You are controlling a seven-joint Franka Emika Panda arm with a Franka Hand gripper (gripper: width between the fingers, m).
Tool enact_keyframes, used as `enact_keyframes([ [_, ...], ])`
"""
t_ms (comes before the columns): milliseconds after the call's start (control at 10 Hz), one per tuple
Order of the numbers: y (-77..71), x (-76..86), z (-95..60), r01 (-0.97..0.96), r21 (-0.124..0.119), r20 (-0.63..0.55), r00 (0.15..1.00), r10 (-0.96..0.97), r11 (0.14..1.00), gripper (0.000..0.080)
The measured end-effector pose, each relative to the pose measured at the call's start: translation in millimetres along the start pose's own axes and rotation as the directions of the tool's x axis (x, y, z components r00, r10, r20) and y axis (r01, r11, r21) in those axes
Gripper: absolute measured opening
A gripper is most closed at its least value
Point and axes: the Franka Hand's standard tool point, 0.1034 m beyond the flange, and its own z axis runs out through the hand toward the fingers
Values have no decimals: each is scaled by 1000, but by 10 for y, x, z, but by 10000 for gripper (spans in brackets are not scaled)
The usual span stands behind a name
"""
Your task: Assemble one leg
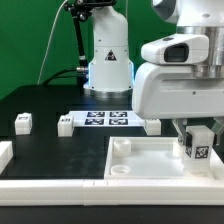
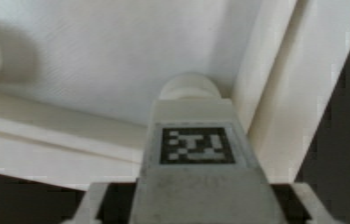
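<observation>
My gripper (image 1: 196, 138) is shut on the leg (image 1: 198, 147), a small white block with a black-and-white tag facing the camera. It holds the leg upright over the large white square tray-like part (image 1: 150, 172), near that part's corner at the exterior view's right. In the wrist view the leg (image 2: 193, 150) runs out from between the fingers (image 2: 104, 203) and its rounded tip lies by the tray's raised rim (image 2: 293, 80). I cannot tell whether the tip touches the tray.
Three more small white legs stand on the black table: one far left (image 1: 22, 122), one beside the marker board (image 1: 66, 124), one behind the tray (image 1: 150, 125). The marker board (image 1: 105, 118) lies in front of the arm's white base (image 1: 108, 60). A white piece (image 1: 4, 152) sits at the left edge.
</observation>
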Motion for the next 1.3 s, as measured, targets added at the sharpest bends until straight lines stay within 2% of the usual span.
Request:
enact_keyframes([
  [100, -14, -8, 17, -183, 0, 3, 983, 183, 983, 292],
  [200, -29, -9, 16, -269, -1, 3, 963, 269, 963, 292],
  [500, -48, -18, 21, -585, -3, 4, 811, 585, 811, 292],
  [800, -53, -24, 34, -842, 6, 0, 539, 842, 539, 293],
  [1000, -41, -24, 38, -934, 10, 10, 357, 934, 356, 293],
  [1100, -41, -24, 39, -950, 10, 12, 313, 950, 313, 293],
  [1200, -42, -25, 39, -978, 11, 22, 208, 978, 208, 293],
  [1300, -48, -26, 39, -990, 9, 23, 143, 989, 143, 293],
])
